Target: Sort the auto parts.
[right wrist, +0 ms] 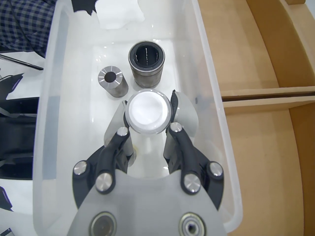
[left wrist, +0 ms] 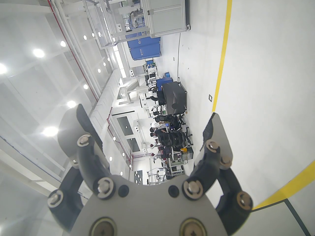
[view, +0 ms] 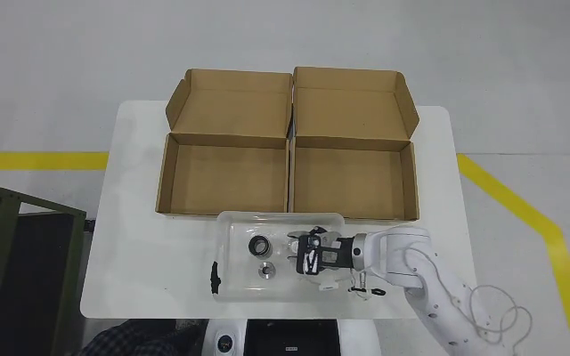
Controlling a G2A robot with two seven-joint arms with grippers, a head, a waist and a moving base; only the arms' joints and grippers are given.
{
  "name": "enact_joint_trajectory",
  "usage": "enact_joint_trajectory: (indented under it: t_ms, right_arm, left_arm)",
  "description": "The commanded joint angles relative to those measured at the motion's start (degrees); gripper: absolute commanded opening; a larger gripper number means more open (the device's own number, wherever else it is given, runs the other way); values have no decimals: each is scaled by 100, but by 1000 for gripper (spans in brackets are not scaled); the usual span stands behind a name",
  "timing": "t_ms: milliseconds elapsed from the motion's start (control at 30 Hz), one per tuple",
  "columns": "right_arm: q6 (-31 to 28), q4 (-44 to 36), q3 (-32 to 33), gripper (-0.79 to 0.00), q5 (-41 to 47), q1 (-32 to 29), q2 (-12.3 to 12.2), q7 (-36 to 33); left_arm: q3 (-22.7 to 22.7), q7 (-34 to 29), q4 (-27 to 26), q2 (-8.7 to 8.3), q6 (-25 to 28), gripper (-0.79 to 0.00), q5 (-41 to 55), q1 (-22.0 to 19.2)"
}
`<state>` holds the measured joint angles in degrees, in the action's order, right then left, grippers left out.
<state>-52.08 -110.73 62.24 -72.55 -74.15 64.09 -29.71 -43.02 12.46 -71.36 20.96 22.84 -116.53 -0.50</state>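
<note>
Right gripper [right wrist: 148,115] closed on white round part [right wrist: 147,110], grip apparently shallow; slip on lifting is possible. Steel bearing [view: 260,245], at 9 o'clock from above, could be knocked.

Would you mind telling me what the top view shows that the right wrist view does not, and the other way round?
The top view adds the layout: the white table, with the left cardboard box and the right cardboard box side by side behind the clear bin, lids folded back. The right wrist view adds the grasp: the right gripper shut on a white round part, plus the ribbed bore of the larger metal cylinder. Both share that bin, the gripper in it, and the smaller metal cylinder standing beside the larger one.
</note>
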Motion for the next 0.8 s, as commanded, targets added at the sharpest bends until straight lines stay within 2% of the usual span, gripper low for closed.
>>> enact_joint_trajectory:
  t_ms: [0, 367, 767]
  right_arm:
    - [68, -96, 100, -785, 52, -23, -16, 132]
    - [133, -393, 416, -785, 503, -49, -60, 1165]
    - [175, -461, 648, -785, 1035, 68, -81, 1875]
  left_arm:
    - [0, 0, 0, 0, 0, 0, 0, 0]
    - [0, 0, 0, 0, 0, 0, 0, 0]
    - [0, 0, 0, 0, 0, 0, 0, 0]
